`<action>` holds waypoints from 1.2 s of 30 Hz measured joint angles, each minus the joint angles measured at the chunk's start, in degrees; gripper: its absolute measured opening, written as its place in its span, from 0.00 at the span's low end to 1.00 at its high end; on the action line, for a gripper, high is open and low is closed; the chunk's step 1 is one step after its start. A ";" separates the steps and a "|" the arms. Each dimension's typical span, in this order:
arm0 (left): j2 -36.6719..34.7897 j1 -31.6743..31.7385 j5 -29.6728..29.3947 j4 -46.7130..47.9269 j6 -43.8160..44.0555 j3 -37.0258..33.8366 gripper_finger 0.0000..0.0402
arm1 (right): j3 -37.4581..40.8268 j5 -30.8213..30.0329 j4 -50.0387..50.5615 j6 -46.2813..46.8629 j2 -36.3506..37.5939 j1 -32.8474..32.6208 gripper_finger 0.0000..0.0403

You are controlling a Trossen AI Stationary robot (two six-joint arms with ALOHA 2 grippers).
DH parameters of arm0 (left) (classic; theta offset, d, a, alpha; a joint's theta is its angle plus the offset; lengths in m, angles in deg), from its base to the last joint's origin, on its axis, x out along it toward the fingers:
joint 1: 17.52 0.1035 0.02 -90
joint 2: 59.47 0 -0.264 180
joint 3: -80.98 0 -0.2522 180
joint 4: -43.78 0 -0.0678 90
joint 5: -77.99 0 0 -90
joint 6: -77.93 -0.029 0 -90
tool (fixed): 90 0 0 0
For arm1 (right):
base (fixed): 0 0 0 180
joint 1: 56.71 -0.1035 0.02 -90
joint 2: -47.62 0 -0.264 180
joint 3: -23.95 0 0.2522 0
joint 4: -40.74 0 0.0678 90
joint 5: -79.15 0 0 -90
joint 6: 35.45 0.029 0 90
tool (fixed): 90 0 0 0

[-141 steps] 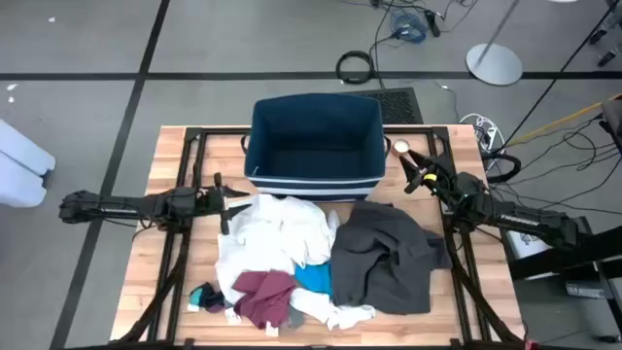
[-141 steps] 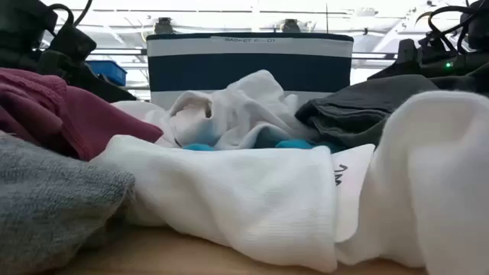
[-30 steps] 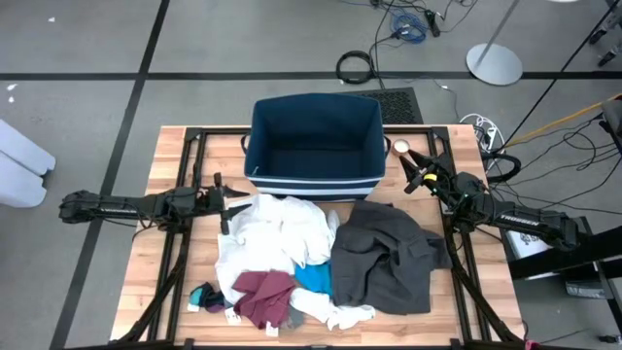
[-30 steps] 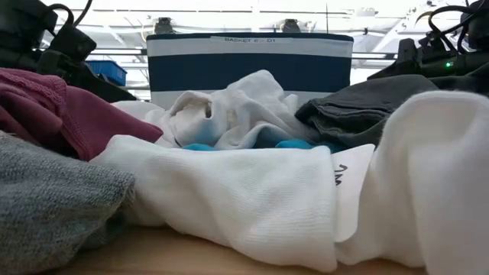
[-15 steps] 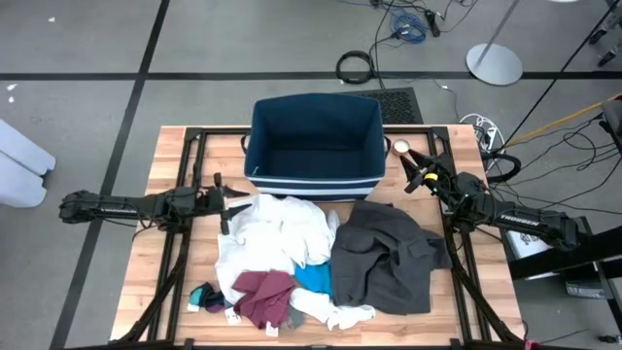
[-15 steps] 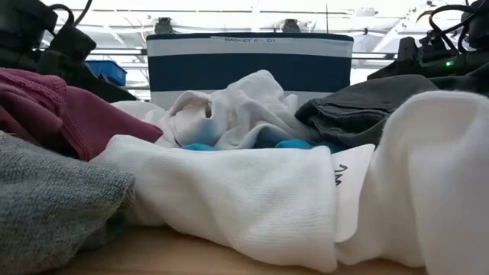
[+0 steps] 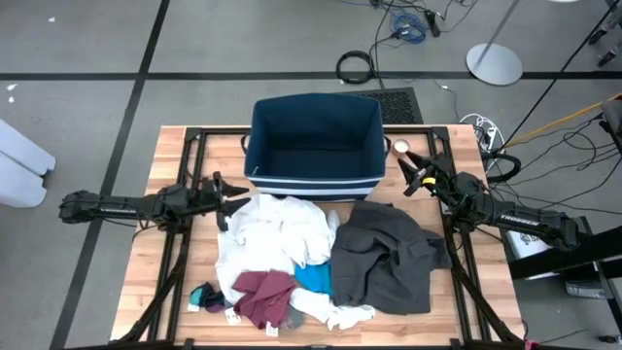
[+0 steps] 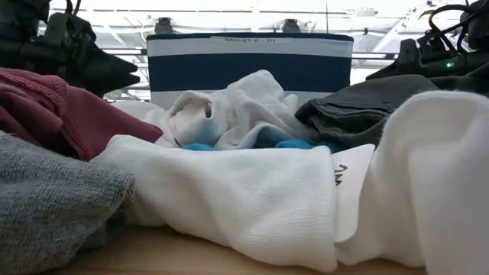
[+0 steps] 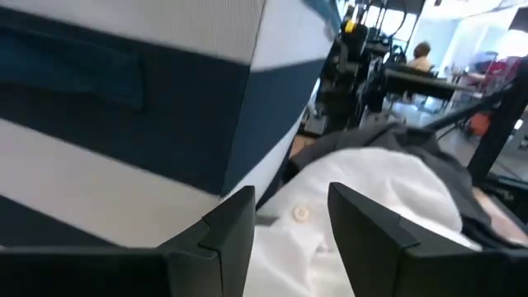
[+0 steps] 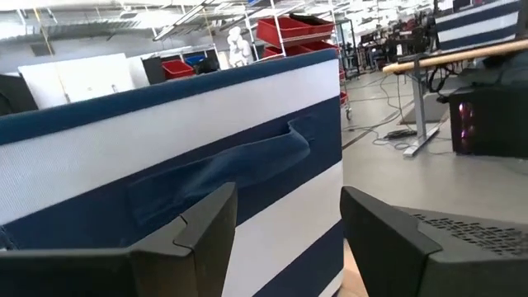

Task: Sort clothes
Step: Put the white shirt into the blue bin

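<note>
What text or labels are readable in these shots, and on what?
"BASKET ..." followed by characters too small to read: on the top white stripe of the navy bin, low view.
A dark mark on the tag of the white garment at the front: cut off, unreadable.
No readable text in the high view or either wrist view.

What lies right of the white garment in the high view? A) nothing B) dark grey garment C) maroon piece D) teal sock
B: the dark grey garment lies against the right edge of the white garment; the maroon piece sits at the pile's near edge.
</note>
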 joint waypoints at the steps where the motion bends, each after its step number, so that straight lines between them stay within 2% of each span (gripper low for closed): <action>1: 0.00 0.02 0.00 -0.45 0.47 0.00 0.41 | 0.00 0.00 0.00 0.00 0.00 0.00 0.51; 7: 0.00 0.02 0.18 -0.92 16.50 0.00 0.41 | 0.00 0.07 -0.55 0.96 0.02 -0.02 0.51; 11: 0.00 0.00 0.04 -1.40 17.77 0.00 0.41 | 0.00 0.90 -0.57 0.84 0.00 -0.01 0.51; 19: 0.13 0.02 -5.11 -0.62 17.92 0.00 0.41 | 0.00 12.15 -4.53 -3.61 -0.02 -0.02 0.51; 24: 0.15 0.02 -5.29 2.16 17.62 0.00 0.41 | 0.00 18.16 -6.57 -2.31 -0.02 -0.02 0.51; 26: 0.15 0.04 -3.43 2.22 16.45 0.15 0.41 | 0.00 20.00 -6.58 -0.94 -0.02 -0.02 0.51; 30: 0.20 0.00 0.72 8.97 14.00 5.79 0.41 | 0.00 23.03 -6.56 0.75 -0.02 -0.50 0.51; 36: 2.86 0.00 1.19 31.34 9.15 20.72 0.41 | 0.00 23.53 -6.54 1.27 -0.02 -2.75 0.51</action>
